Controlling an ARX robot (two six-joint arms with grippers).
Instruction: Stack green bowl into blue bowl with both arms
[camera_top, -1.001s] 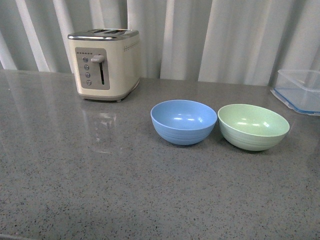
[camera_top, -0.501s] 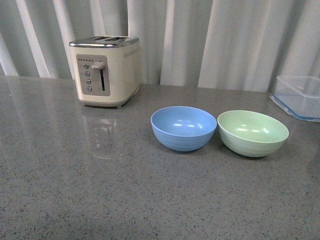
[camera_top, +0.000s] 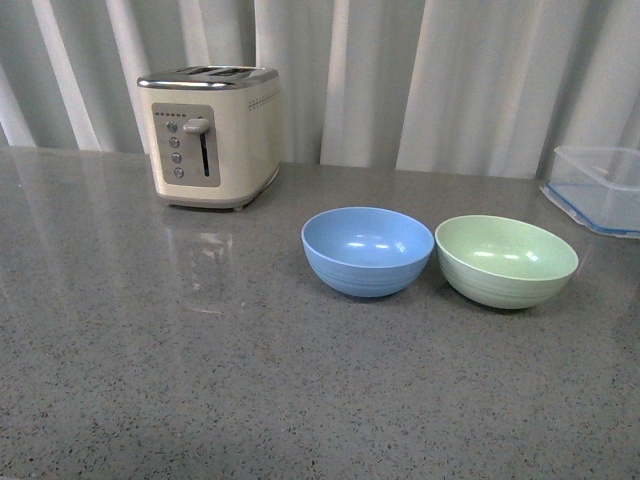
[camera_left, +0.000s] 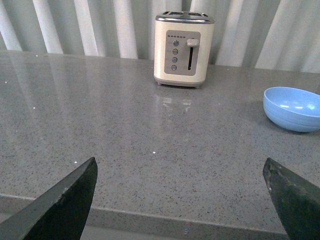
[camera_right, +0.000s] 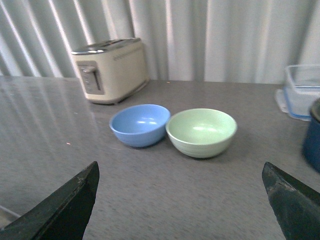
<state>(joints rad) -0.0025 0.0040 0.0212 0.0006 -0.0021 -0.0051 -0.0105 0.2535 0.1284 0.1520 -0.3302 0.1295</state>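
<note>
On the counter (camera_top: 200, 380): the green bowl (camera_top: 507, 260) and the blue bowl (camera_top: 367, 250) are set side by side, upright and mouths up, the green one to the robot's right of the blue. Whether the rims touch cannot be told.
Step in hand: the start is judged to be at hand; neither bowl is lifted or held, and no arm is seen in the front view.
Left gripper (camera_left: 180, 165): the fingers are spread wide with nothing between them, held low by the near edge of the counter, well apart from the blue bowl.
Right gripper (camera_right: 180, 167): the fingers are likewise spread wide and empty, with both bowls framed ahead of them.
Next move: a reach by the right arm to the green bowl's rim is probably called for, one finger inside the wall and one outside. The blue bowl would likely be steadied by the left arm, so that it is not pushed away when the green one is lowered in.
Bowls: both are round, glossy and plastic-like, alike in size, with faint ridged rings near the base. A close nesting fit is expected, so a level, centred descent is advised.
Surface: grey speckled stone-like top, smooth and glossy enough to mirror; sliding of a light bowl is thought likely.
Surroundings: a cream toaster (camera_top: 210, 135) with a chrome top is stood behind to the left, and a clear container (camera_top: 600, 185) with a blue rim at far right. A dark blue object (camera_right: 312, 135) is cut off by the right wrist view's edge and cannot be identified.
</note>
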